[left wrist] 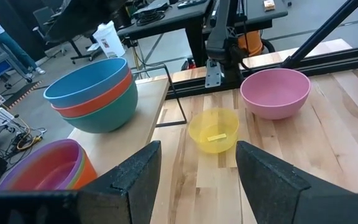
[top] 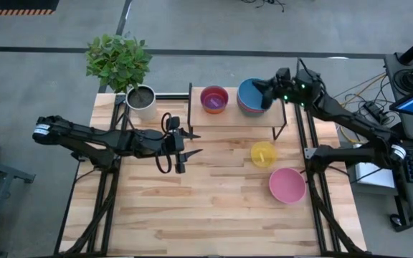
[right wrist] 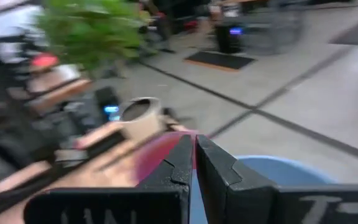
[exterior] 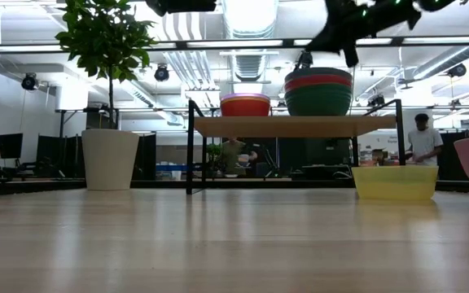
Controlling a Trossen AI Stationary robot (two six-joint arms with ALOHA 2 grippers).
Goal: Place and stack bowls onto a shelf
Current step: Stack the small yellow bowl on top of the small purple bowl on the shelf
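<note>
The shelf (top: pixel 235 122) stands at the table's far side. On it are a stack of larger bowls, blue on red on teal (left wrist: pixel 92 93), and a stack of smaller bowls with purple on top (top: pixel 214 99). A yellow bowl (top: pixel 263 153) and a pink bowl (top: pixel 287 185) sit upright on the table, right of centre. My right gripper (top: pixel 262 89) is shut and empty, a little above the blue bowl's rim (right wrist: pixel 278 168); the low view shows it (exterior: pixel 350 50) clear of the stack (exterior: pixel 318 89). My left gripper (top: pixel 185 143) is open and empty over the table's middle, left of the yellow bowl.
A white pot with a green plant (top: pixel 140 100) stands at the far left, beside the shelf. The shelf's black legs (top: pixel 282 125) stand just beyond the yellow bowl. People show in the room beyond the table (exterior: pixel 420 142).
</note>
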